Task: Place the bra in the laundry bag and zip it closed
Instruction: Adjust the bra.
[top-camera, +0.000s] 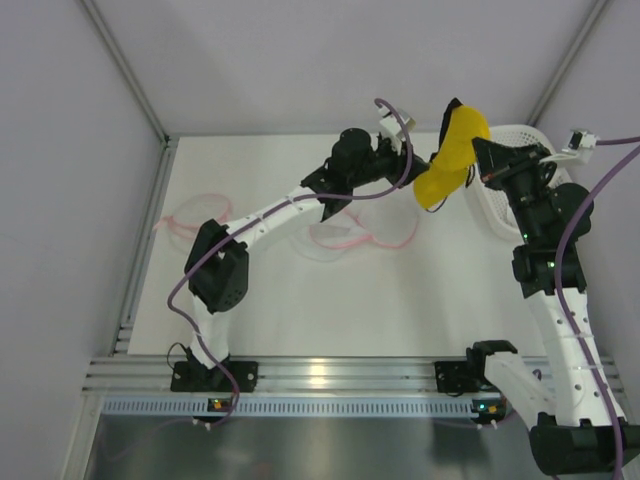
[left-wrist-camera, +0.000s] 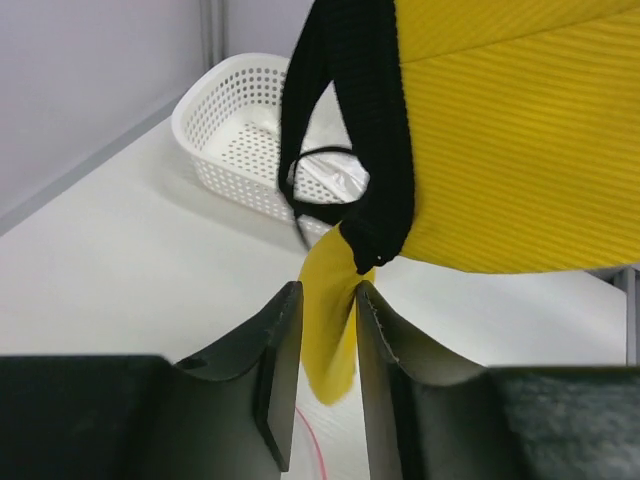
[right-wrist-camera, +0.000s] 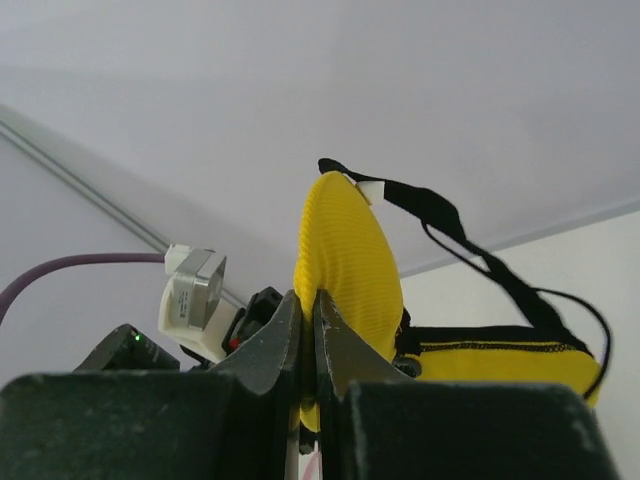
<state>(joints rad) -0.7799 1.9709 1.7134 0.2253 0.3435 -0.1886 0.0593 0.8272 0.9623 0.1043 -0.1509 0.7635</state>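
Aloft, the bra (top-camera: 455, 150) hangs clamped in the right claw (right-wrist-camera: 308, 298), its lower tip inside the left claw (left-wrist-camera: 327, 295), grip unclear.

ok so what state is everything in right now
bra: held up in the air, off the table
right gripper: shut on the bra's yellow fabric
left gripper: jaws narrow around the bra's hanging yellow end, grip unclear
laundry bag: lying flat on the table, zip too faint to tell
basket: upright on the table
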